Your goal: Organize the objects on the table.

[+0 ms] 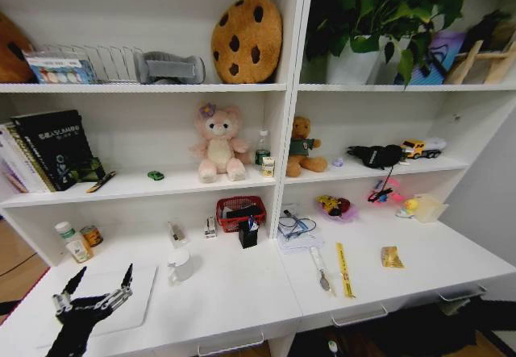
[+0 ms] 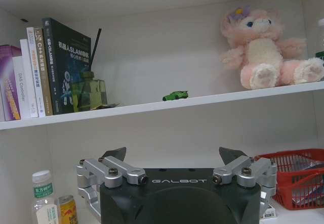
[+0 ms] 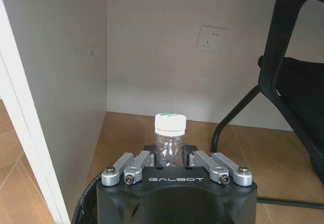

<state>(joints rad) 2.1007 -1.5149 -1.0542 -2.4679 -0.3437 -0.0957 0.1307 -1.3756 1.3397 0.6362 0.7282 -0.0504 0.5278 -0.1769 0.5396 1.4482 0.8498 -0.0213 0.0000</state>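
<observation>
My left gripper (image 1: 103, 275) hovers open over the flat white board (image 1: 139, 296) at the table's (image 1: 234, 300) front left corner; in the left wrist view the left gripper (image 2: 173, 155) has nothing between its fingers. A tiny green toy car (image 1: 156, 175) (image 2: 175, 95) sits on the shelf above, near a black pen (image 1: 101, 181). On the desk lie a white mug (image 1: 181, 266), a yellow strip (image 1: 344, 270), a yellow packet (image 1: 393, 257) and a coiled cable (image 1: 297, 228). My right gripper (image 3: 170, 157) is low near the floor, shut on a clear bottle (image 3: 169, 133) with a white cap.
A red basket (image 1: 240, 212) and black pen holder (image 1: 248, 234) stand mid-desk. A small bottle and a can (image 1: 92, 235) sit at the back left. Books (image 2: 55, 67) and a pink plush (image 2: 263, 49) fill the shelf. A black chair (image 3: 296, 82) stands beside the right arm.
</observation>
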